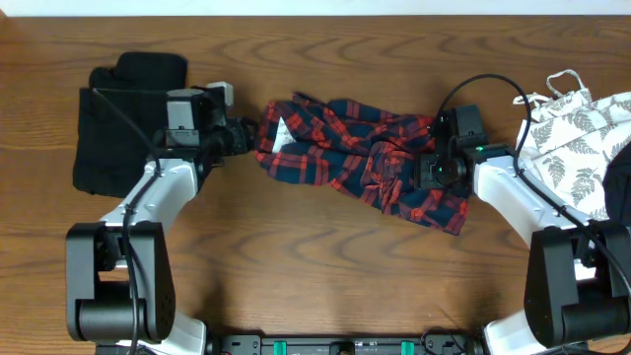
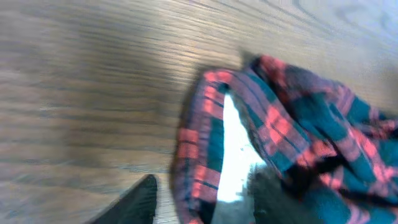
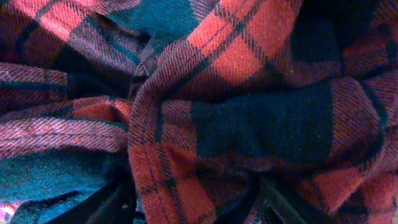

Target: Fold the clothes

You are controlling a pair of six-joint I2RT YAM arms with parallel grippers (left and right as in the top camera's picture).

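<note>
The red-and-navy plaid shirt [image 1: 355,158] lies crumpled in the middle of the table, with its white neck label [image 2: 235,149] at the left end. My left gripper [image 1: 246,136] is at that left end. In the left wrist view its jaws [image 2: 205,202] are open short of the collar edge, and bare wood shows beside one finger. My right gripper [image 1: 426,170] is pressed into the right part of the shirt. In the right wrist view its jaws [image 3: 199,205] are part open around bunched plaid cloth [image 3: 205,124].
A black garment [image 1: 123,123] lies flat at the far left, behind my left arm. A white leaf-print garment [image 1: 577,138] lies at the far right, with a dark piece [image 1: 619,187] at the edge. Bare wooden table [image 1: 315,266] shows in front.
</note>
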